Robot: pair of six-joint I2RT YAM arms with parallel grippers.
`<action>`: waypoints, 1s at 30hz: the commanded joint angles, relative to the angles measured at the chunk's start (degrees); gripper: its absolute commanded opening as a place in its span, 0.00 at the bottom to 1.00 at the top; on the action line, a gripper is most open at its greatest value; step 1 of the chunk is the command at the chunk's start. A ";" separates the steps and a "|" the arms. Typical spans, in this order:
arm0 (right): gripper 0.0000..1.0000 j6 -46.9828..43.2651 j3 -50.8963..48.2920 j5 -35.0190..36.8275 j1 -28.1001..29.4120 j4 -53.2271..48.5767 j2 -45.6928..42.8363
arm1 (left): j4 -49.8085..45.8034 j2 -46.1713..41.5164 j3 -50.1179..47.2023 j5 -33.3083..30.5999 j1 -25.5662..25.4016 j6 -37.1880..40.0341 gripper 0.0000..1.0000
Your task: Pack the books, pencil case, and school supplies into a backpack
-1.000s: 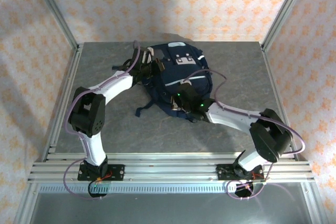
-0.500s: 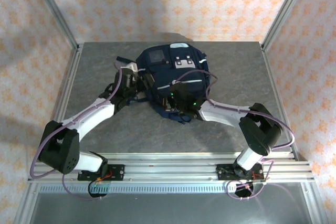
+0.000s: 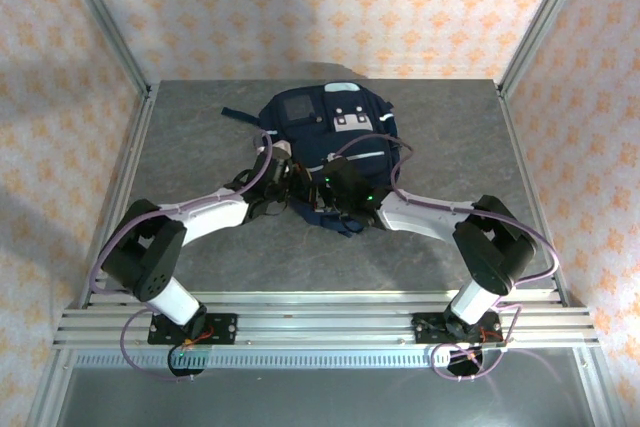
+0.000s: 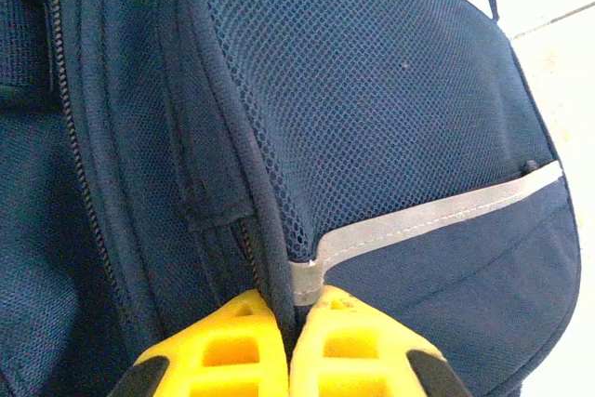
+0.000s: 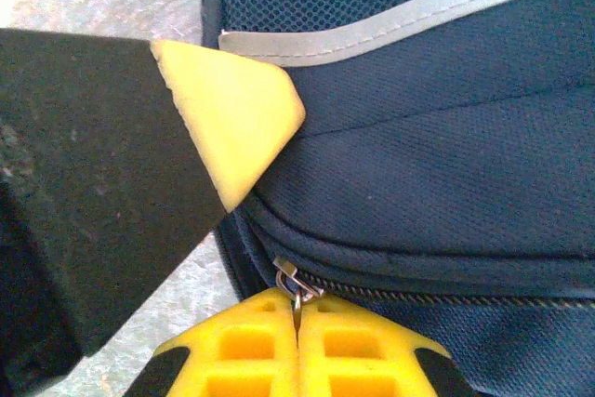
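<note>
The navy backpack (image 3: 335, 132) lies front-up at the back middle of the table, its grey stripe (image 4: 437, 216) running below a mesh panel. At its near left side my left gripper (image 4: 290, 309) is shut on a dark piped seam beside a zipper. My right gripper (image 5: 297, 311) is shut on the small metal zipper pull (image 5: 290, 281) at the bag's near edge. From above, the left gripper (image 3: 293, 185) and right gripper (image 3: 323, 190) sit close together. One yellow fingertip (image 5: 237, 118) of the left gripper presses the bag just above. The books, pencil case and school supplies are hidden.
Dark straps (image 3: 335, 219) trail from the bag's near edge onto the grey table (image 3: 190, 147). An aluminium rail (image 3: 320, 325) carries both arm bases at the front. Metal posts (image 3: 100, 17) and patterned walls enclose the back and sides.
My left gripper came down from the bag's upper left to its near left side, opened, then shut on the seam. The backpack stayed almost in place. The right gripper stayed shut, drifting left.
</note>
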 commanded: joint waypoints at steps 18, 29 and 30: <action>0.00 -6.31 -11.32 12.69 -14.20 -14.09 -15.39 | -2.40 -1.03 4.47 -4.29 8.50 6.48 0.00; 0.00 1.21 -4.23 2.16 2.96 -2.07 -7.27 | -10.48 4.49 19.49 -4.72 13.72 11.10 0.22; 0.00 1.83 -2.73 1.98 3.61 -0.80 -5.45 | -10.71 3.76 19.46 -4.52 13.72 11.08 0.30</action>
